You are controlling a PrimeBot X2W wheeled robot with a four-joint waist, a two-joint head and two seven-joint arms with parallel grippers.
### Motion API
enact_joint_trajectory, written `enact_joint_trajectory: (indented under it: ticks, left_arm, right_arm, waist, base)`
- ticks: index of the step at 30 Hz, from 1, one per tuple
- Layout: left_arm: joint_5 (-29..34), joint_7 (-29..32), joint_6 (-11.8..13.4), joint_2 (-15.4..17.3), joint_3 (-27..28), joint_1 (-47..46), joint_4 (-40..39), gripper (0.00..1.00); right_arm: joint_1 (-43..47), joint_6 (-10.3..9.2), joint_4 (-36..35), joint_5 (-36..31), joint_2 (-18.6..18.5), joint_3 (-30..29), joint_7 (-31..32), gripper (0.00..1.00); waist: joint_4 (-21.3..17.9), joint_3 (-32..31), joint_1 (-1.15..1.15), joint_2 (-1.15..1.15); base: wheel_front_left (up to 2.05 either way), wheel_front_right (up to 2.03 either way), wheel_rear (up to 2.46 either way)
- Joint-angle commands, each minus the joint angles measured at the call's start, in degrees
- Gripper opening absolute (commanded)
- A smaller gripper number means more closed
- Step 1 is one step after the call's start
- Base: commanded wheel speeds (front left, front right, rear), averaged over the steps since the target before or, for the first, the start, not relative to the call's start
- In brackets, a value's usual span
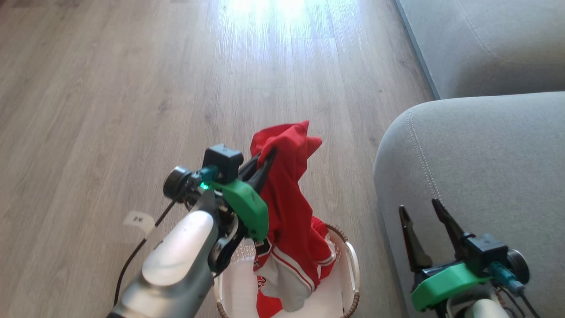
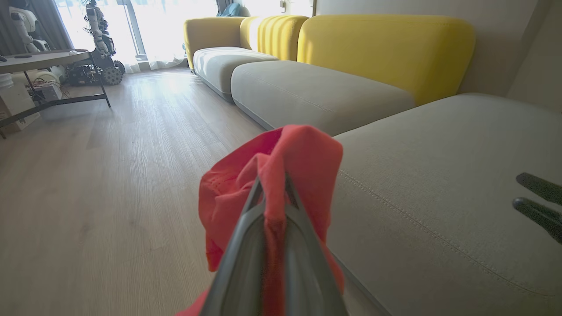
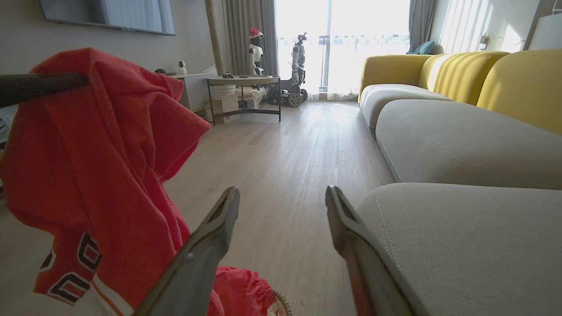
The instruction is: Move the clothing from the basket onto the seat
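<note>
Two red garments (image 1: 289, 198), one basket (image 1: 353, 265), two pincers (image 1: 418, 204), two grey seat cushions (image 1: 485, 168)

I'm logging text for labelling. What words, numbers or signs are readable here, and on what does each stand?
"2K", small and faint, so not certain: on the white tag fixed to the dark cable beside the left arm.
Black-and-white lettering on the red garment hanging from the left gripper: folded over, only parts of characters show, unreadable.
</note>
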Motion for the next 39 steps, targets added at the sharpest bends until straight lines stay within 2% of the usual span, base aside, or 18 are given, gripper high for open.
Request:
enact_joint_trajectory:
  ticks: [1,12,21,30,31,35,39]
  left_arm:
    - [-0.3,0.0,0.5,0.9,2.3,-4.2,-2.4,0.00]
    - [-2.3,0.3,1.3,-0.2,2.0,-7.1,-4.9,0.00]
    - [-3.4,-1.3,1.3,-0.7,0.4,-9.1,-4.6,0.00]
    - [-5.2,-2.2,1.9,-0.9,-2.2,-11.1,-6.4,0.00]
    - [-5.7,-2.5,2.1,-0.9,-2.9,-11.4,-7.1,0.00]
    - [-7.0,-3.1,2.6,-0.9,-4.4,-11.9,-8.6,0.00]
    - [-8.1,-3.6,3.2,-0.9,-5.7,-12.3,-9.9,0.00]
  right_arm:
    - [-2.0,-0.02,-1.6,0.1,0.1,1.7,-0.4,1.00]
    - [-6.8,-0.02,2.6,-0.7,0.1,9.0,-0.4,1.00]
    - [-16.7,-0.02,12.9,-1.1,0.1,17.6,-0.4,1.00]
    - [-26.6,-0.02,25.6,4.5,0.1,24.0,-0.4,1.00]
    - [-28.3,-0.02,27.9,6.8,0.1,26.0,-0.4,1.00]
    - [-31.5,-0.02,31.8,11.2,0.1,31.2,-0.4,1.00]
    - [-34.7,-0.02,34.7,14.2,0.1,32.8,-0.4,1.00]
  waist:
    - [0.1,-0.1,0.00,0.00]
    - [0.4,-0.3,0.00,0.00]
    - [1.4,-0.1,0.00,0.00]
    - [3.2,-0.1,0.00,0.00]
    - [3.6,0.0,0.00,0.00]
    - [4.4,0.2,0.00,0.00]
    - [5.2,0.4,0.00,0.00]
  base:
    - [0.00,0.00,0.00]
    - [0.00,0.00,0.00]
    - [0.00,0.00,0.00]
    - [0.00,0.00,0.00]
    - [0.00,0.00,0.00]
    - [0.00,0.00,0.00]
    - [0.00,0.00,0.00]
